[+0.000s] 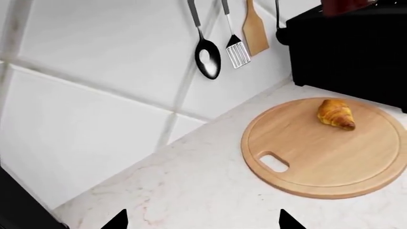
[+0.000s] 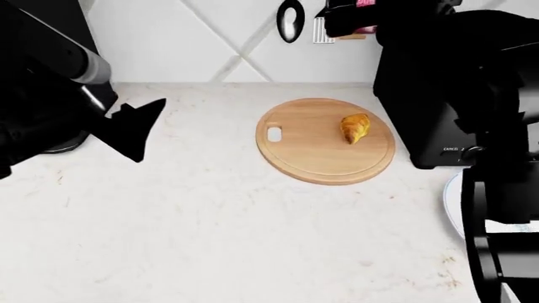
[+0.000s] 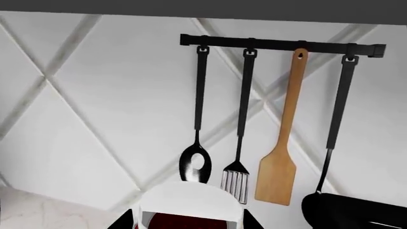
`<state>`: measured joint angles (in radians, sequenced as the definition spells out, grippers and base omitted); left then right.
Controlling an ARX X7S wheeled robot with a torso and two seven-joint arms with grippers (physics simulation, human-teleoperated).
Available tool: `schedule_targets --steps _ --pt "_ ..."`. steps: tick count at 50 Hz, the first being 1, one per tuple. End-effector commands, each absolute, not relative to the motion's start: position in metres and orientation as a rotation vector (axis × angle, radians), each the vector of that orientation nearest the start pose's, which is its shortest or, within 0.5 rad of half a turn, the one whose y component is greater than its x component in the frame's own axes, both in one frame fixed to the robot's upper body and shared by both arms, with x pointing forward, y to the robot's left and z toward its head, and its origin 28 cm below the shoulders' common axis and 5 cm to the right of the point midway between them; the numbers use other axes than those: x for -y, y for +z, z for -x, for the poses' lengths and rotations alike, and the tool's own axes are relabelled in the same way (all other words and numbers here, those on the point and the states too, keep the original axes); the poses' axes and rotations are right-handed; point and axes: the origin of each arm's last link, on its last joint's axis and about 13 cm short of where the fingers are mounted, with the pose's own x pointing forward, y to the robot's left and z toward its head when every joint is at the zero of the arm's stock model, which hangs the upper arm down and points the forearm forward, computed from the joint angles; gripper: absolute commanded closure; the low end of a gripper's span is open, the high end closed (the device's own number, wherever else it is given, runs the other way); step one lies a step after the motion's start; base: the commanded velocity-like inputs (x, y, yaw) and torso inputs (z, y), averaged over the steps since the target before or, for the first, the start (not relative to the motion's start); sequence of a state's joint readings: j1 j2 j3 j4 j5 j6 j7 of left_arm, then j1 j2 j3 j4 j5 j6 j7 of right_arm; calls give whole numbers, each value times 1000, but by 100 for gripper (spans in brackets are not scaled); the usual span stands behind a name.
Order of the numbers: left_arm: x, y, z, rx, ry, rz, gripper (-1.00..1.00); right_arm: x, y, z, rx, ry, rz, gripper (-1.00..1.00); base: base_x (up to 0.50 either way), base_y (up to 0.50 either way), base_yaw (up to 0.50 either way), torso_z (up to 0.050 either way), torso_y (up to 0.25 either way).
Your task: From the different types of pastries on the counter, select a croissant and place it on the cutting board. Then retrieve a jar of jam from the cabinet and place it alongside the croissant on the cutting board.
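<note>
Worktop of white marble-look stone with faint grey-tan veins (image 2: 211,240) carries the round light-wood cutting board (image 2: 325,140) near its back edge, just in front of the diamond-tiled white wall (image 1: 95,71). On the board's right half, well apart from the small oval hole (image 2: 274,134) at its left rim, lies the small golden-brown flaky croissant (image 2: 355,127), flat on the wood.

Just beside the board's right rim stands a tall black appliance (image 2: 438,95). A black rail (image 3: 279,45) on the wall holds 4 hanging utensils: a black spoon (image 3: 196,162), a black slotted turner (image 3: 237,179), a light wooden spatula (image 3: 277,176) and a black ladle.

The left gripper (image 2: 130,129) hovers over the worktop's back left area, well apart from the board; its 2 dark fingertips (image 1: 117,220) stand wide apart with nothing between them.

The right gripper (image 3: 190,220) is raised before the utensil rail, its jaws clamped around a white-lidded jar of jam (image 3: 190,205) with dark red contents showing under the lid. In the head view that arm appears only as a dark mass at the upper right. A pale plate edge (image 2: 450,205) peeks out at the worktop's right edge.
</note>
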<state>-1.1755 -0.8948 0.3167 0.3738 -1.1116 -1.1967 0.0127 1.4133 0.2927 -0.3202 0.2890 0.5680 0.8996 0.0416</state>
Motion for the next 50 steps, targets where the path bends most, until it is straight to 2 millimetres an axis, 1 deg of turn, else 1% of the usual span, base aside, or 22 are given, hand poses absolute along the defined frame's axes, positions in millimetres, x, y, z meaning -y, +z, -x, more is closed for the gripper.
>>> schedule_targets --steps 1,11,18,20,30,42,50 --pt "-306 310 -254 -91 -459 -345 -100 114 335 -397 135 204 91 100 0 0 0 0 0" --pt "-307 310 -253 -88 -461 -343 -100 108 318 -420 124 179 80 100 0 0 0 1 1" --pt "-307 310 -254 -88 -460 -342 -100 99 298 -430 156 193 46 100 0 0 0 0 1" --pt "-306 310 -254 -88 -460 -343 -100 97 290 -432 169 195 41 100 0 0 0 0 0" --pt "-304 309 -253 -91 -464 -346 -100 94 266 -429 273 202 47 100 0 0 0 0 1" --pt "-305 310 -251 -86 -461 -342 -100 89 238 -418 259 239 39 100 0 0 0 0 1" --pt "-304 314 -251 -82 -460 -347 -100 88 224 -411 198 248 47 100 0 0 0 1 0"
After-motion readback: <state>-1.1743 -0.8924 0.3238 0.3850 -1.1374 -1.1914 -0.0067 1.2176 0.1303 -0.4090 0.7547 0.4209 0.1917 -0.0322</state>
